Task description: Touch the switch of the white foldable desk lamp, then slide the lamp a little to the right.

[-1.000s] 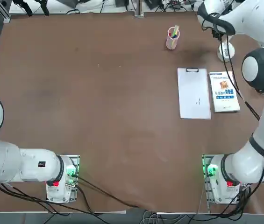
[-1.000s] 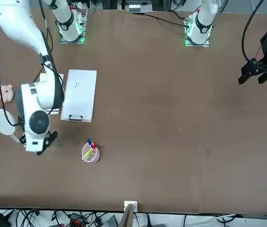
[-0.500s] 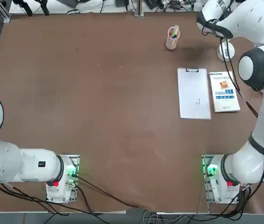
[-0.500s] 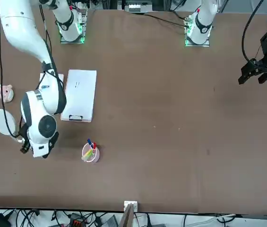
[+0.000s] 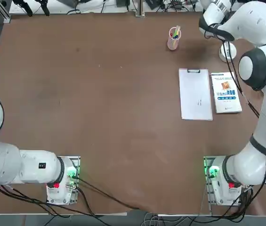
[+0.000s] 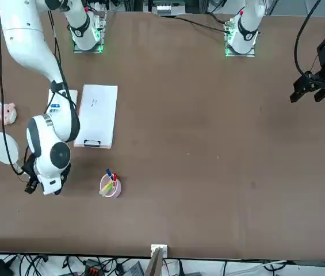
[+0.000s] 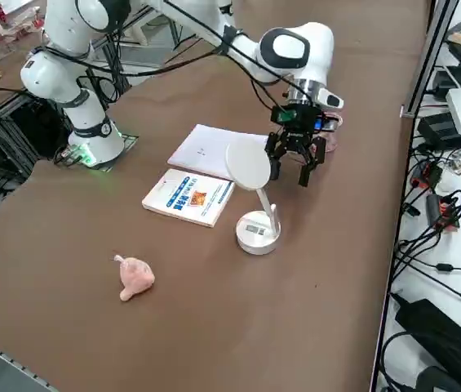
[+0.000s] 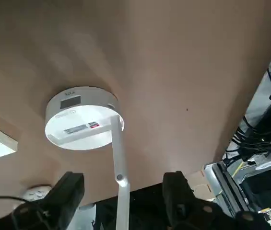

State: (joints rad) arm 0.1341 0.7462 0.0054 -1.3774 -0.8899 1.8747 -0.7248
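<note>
One relation governs the next move: the white foldable desk lamp (image 7: 256, 204) stands below and toward the near, right-hand edge of the bench (image 7: 214, 327) from the right hand (image 7: 293, 170), as the right side view shows it. That hand hangs above the bench with its fingers (image 8: 68, 194) spread wide and nothing between them; it touches nothing. In the wrist view the lamp's thin arm runs up between the two open fingers, so the hand sits over the upper part of the lamp, while the round disc base (image 8: 83, 118) lies farther down, well apart from the fingertips. The lamp's long axis is its upright arm, rising from the rear of the base to the flat round head (image 7: 247, 166), which stands just beside the hand in the side view. A small grey patch on the top of the base is likely the switch, though I cannot be sure. To reach it, the hand would probably have to descend past the head and arm toward the base. A booklet (image 7: 188, 198) and clipboard (image 7: 210, 150) lie beside the lamp.
</note>
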